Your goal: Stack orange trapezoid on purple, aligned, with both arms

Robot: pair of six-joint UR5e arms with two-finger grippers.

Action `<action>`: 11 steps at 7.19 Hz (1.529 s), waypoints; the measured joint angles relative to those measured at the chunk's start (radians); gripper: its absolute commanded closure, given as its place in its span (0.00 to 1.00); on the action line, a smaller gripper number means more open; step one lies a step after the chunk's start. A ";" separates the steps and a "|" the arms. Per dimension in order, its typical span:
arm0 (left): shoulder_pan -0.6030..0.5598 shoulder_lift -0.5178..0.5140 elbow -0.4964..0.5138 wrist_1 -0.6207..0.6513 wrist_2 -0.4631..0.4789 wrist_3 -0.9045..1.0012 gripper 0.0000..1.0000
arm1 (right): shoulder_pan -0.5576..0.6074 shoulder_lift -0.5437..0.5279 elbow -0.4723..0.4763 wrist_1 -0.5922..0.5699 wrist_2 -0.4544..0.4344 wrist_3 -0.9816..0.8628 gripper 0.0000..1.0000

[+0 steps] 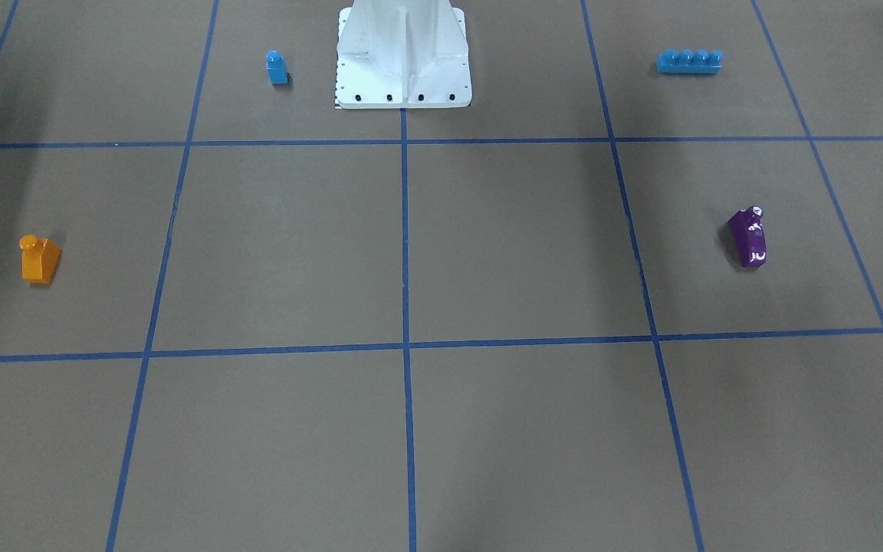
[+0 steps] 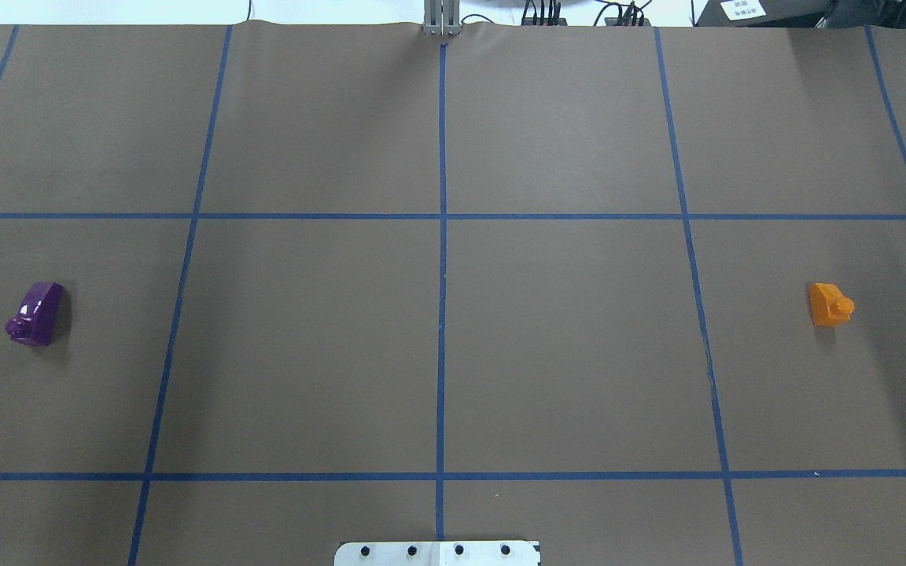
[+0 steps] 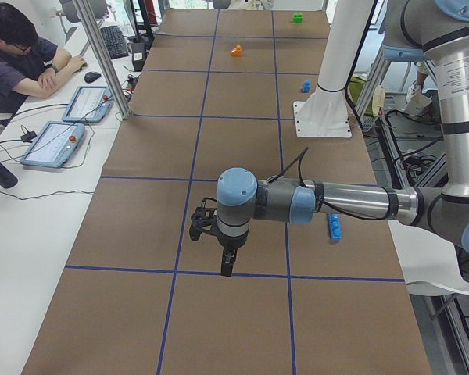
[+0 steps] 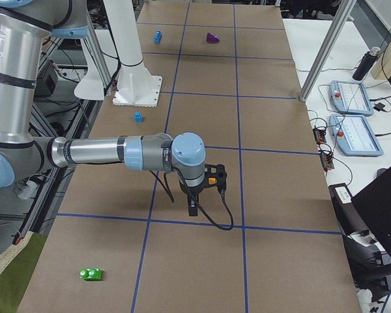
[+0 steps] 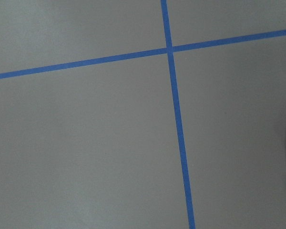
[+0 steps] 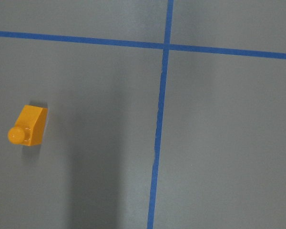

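We judge the orange brick to be light, rigid and slippery, since its plastic is glossy. The best hold looks like a pinch across its two flat, parallel side faces, low on the body. A finger on the sloped face would likely squeeze it out, and the stud should stay free. The purple brick should handle the same way and may slide on the paper when pressed, so we would want it held steady. Each is a small wedge with one slanted face and a single round stud. The orange is bright and clean, and the purple is dark with white glints. Both appear to stand stud-up, though we cannot be sure. Seen from the white base, the orange brick lies well off to the robot's right and the purple one well off to its left, both farther out across the table. The right gripper hangs near the orange brick. The left gripper hangs above the paper on the base's left. Both grip nothing, but we cannot tell whether their fingers are spread or closed.
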 measured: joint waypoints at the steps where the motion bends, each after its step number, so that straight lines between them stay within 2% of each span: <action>1: 0.000 -0.001 -0.001 0.000 0.000 0.000 0.00 | 0.000 0.000 0.002 0.000 0.002 0.000 0.00; 5: 0.001 -0.017 -0.018 -0.003 -0.002 -0.008 0.00 | 0.000 0.017 0.020 0.029 0.028 0.009 0.00; 7: 0.002 -0.059 -0.012 -0.064 -0.006 -0.012 0.00 | 0.000 0.025 0.020 0.173 0.058 0.014 0.00; 11: 0.012 -0.071 -0.008 -0.200 -0.016 -0.014 0.00 | -0.003 0.023 -0.013 0.328 0.103 0.009 0.00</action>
